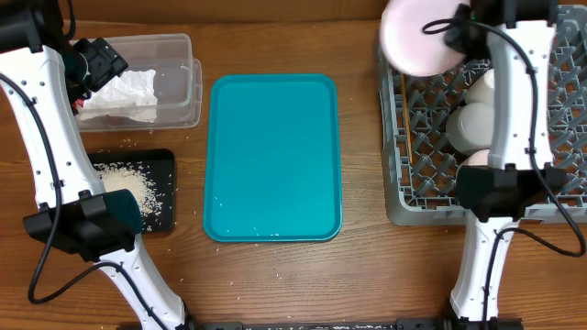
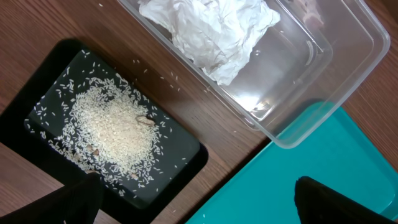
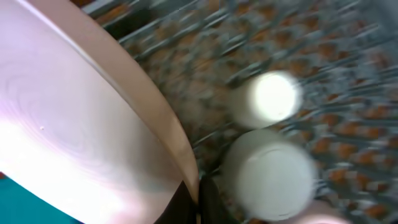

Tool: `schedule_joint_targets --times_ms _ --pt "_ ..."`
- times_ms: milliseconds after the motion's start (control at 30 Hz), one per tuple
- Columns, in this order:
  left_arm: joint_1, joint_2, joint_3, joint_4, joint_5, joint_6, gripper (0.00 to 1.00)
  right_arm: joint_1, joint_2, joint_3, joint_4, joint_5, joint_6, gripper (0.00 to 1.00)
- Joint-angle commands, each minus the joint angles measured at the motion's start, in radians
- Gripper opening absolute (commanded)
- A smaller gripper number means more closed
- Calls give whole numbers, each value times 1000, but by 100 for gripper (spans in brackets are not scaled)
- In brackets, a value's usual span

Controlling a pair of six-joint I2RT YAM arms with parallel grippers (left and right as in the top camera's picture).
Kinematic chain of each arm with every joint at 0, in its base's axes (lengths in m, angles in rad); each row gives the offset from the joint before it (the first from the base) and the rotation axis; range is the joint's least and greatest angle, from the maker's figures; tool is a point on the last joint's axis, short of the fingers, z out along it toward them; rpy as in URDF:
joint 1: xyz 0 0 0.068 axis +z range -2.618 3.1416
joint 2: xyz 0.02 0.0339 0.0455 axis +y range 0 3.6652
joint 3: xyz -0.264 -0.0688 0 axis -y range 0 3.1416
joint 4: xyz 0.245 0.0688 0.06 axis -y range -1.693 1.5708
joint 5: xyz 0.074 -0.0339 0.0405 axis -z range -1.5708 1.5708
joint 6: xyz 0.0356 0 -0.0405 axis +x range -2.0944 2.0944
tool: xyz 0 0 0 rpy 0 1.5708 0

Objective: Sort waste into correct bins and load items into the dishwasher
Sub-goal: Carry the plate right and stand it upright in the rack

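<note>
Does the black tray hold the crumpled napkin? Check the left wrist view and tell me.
No: the crumpled napkin lies in the clear tub, while the black tray holds rice grains.

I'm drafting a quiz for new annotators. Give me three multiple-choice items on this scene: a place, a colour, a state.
1. Where is the crumpled napkin? A) in the clear tub B) on bare tabletop C) between gripper fingers
2. What colour lies under the rice? A) teal B) black C) white
3. What is the right gripper doing? A) hanging open B) gripping the pink plate C) pressing the tabletop
Answers: 1A, tub walls surround it; 2B, grains cover the black tray; 3B, plate held over the dish rack.
</note>
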Motion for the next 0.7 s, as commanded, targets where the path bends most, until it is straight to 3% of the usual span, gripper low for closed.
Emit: schedule_joint_targets --times_ms 0,233,667 --pt "-1 -29 21 -2 8 12 100 10 -17 11 8 282 28 4" --pt "-1 -29 21 -2 8 12 100 10 -11 5 73 410 54 4" --pt "-1 -29 21 -2 8 12 100 19 9 -118 164 389 54 4"
